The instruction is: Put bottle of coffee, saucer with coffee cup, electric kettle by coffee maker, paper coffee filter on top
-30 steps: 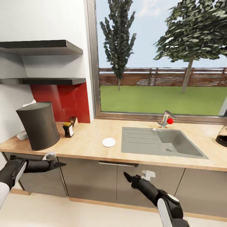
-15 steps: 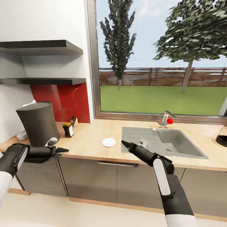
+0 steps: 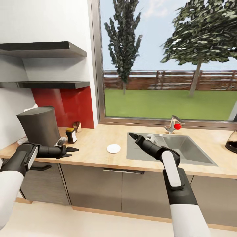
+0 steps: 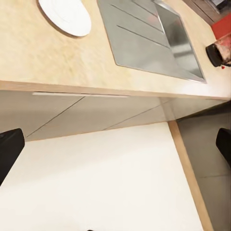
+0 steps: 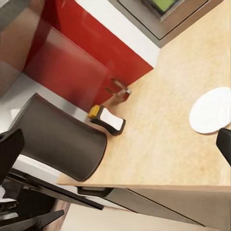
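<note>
The dark grey coffee maker [image 3: 41,128] [image 5: 62,139] stands at the counter's left end. Just right of it sits a dark coffee bottle [image 3: 70,135] [image 5: 109,120] with a yellow lid and white label. The white saucer [image 3: 113,148] [image 4: 65,15] [image 5: 211,109] lies flat mid-counter. A small white cup [image 3: 21,141] peeks out left of the coffee maker. A glass kettle [image 3: 231,142] [image 4: 220,50] with a dark base stands at the far right. My left gripper [image 3: 74,152] is open over the counter's front edge, right of the coffee maker. My right gripper [image 3: 132,135] is open above the sink's left edge.
A grey sink [image 3: 168,148] with a tap [image 3: 172,124] is set into the counter under the window. Two dark shelves [image 3: 49,49] hang above the coffee maker. A small brown holder [image 3: 77,126] stands by the red backsplash. Cabinet fronts [image 3: 98,187] run below.
Both arms have risen from in front of the cabinets to counter height. The right gripper went up and back over the sink's left edge; the left gripper moved up and right.
</note>
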You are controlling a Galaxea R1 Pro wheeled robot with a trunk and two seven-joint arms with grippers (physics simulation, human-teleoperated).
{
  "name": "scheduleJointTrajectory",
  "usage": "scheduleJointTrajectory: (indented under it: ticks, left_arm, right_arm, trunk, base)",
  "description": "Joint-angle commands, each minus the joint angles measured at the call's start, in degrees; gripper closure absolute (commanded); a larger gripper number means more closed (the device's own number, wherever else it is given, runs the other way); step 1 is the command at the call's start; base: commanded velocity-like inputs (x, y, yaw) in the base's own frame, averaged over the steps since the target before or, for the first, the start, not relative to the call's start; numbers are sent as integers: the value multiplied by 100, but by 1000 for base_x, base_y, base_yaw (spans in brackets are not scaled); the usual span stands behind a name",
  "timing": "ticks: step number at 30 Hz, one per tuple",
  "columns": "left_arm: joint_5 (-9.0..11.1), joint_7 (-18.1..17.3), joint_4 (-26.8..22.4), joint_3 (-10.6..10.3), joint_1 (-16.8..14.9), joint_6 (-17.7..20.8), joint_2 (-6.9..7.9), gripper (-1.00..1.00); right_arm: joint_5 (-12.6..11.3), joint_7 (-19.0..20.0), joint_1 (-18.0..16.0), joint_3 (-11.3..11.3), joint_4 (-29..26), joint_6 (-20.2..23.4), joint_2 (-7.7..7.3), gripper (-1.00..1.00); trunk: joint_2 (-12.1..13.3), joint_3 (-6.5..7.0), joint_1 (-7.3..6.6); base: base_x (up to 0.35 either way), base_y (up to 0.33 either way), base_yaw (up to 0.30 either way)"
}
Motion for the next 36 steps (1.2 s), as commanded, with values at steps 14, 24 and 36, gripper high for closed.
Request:
scheduleJointTrajectory:
  ticks: [14, 24, 36]
  left_arm:
    - [36, -64, -54, 239, 31, 41, -11, -100]
    - [61, -61, -49, 253, 34, 40, -21, -100]
    - [85, -64, -37, 230, 48, 32, -217, -100]
  right_arm:
    - [37, -103, -14, 334, 108, 49, -14, -100]
    - [48, -99, 7, 376, 123, 49, -23, -100]
    - [34, -99, 30, 380, 143, 49, -108, -100]
  trunk:
    - [-5, -3, 2]
    - [-5, -3, 2]
    - [-5, -3, 2]
  base:
    - [5, 0, 0]
    - [250, 0, 0]
    - [333, -6, -93]
